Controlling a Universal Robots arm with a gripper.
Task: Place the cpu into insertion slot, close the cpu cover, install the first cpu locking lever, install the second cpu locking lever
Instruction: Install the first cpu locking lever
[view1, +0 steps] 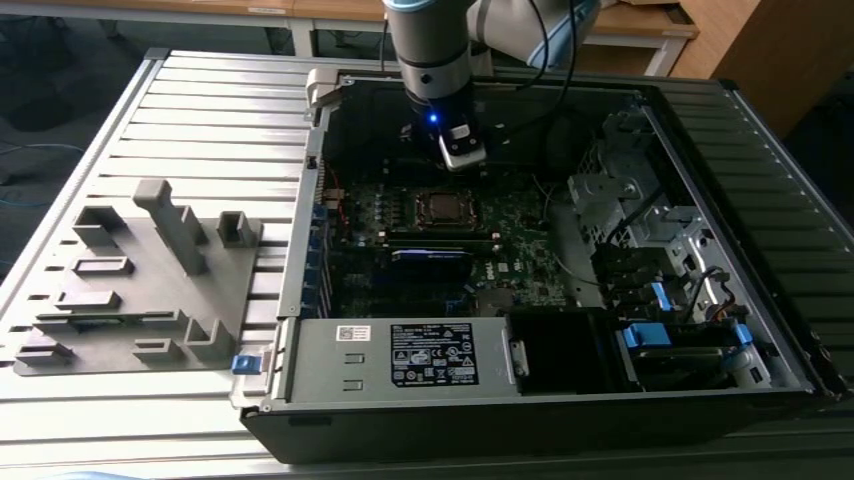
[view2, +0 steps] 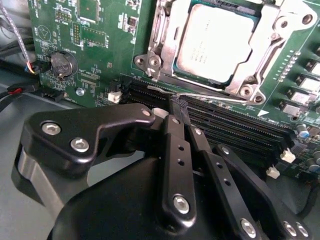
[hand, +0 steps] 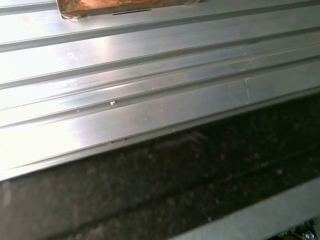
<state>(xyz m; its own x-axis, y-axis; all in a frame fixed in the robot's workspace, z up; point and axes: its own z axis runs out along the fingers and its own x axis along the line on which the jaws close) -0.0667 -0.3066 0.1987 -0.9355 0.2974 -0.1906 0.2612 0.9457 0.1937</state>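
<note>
Square cpu (view2: 218, 42) with silver-grey metal top, seated in the dark, metal-edged insertion slot (view1: 445, 207) on the green circuit board (view2: 100, 75). The thin silver frame of the cpu cover (view2: 165, 35) lies flat around it. The black gripper (view2: 179, 106) has its fingers drawn together, tips at a thin silver wire lever (view2: 220, 97) just beside the socket. They do not grip the lever.

Print on label (view1: 431, 354) illegible

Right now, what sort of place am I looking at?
Probably a robotics lab bench for computer assembly: a grey-and-blue robot arm reaches into an open black desktop computer case on a ribbed aluminium table, beside a grey plastic parts fixture.
</note>
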